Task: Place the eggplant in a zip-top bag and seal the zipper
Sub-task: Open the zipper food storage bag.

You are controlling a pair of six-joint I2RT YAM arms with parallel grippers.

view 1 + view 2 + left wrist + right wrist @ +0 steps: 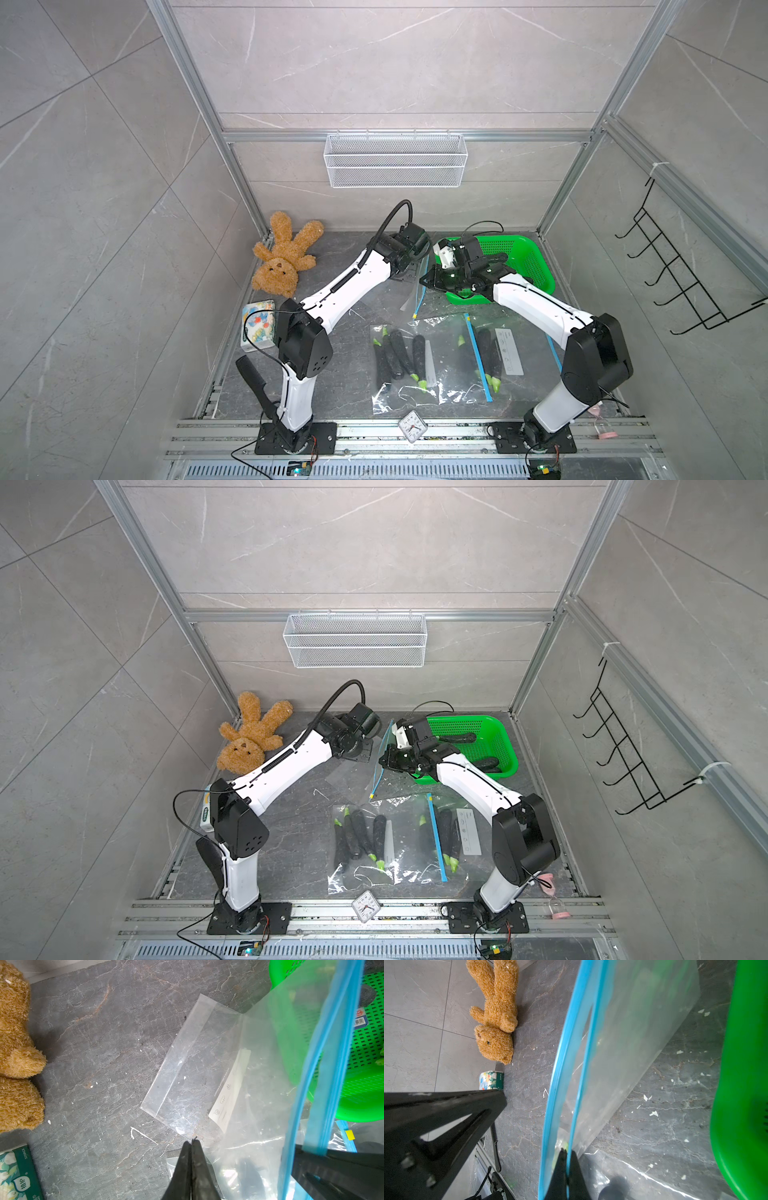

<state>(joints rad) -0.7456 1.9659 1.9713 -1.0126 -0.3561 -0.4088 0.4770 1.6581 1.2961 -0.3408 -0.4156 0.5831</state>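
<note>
Where right gripper (568, 1152) pinches, zipper (560, 1068) seems open.

grey tile walls (395, 62), dk stone floor (345, 374)

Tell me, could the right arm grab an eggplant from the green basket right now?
Probably not yet. The right gripper is shut on the blue zipper edge of the zip-top bag, holding it up beside the green basket; the eggplant is near, but the jaws are occupied.

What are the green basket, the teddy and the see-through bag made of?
The basket looks like hard glossy green plastic, with moulded holes. The teddy looks plush, fuzzy tan pile. The bag seems thin clear plastic film, shiny, with a blue zip strip.
</note>
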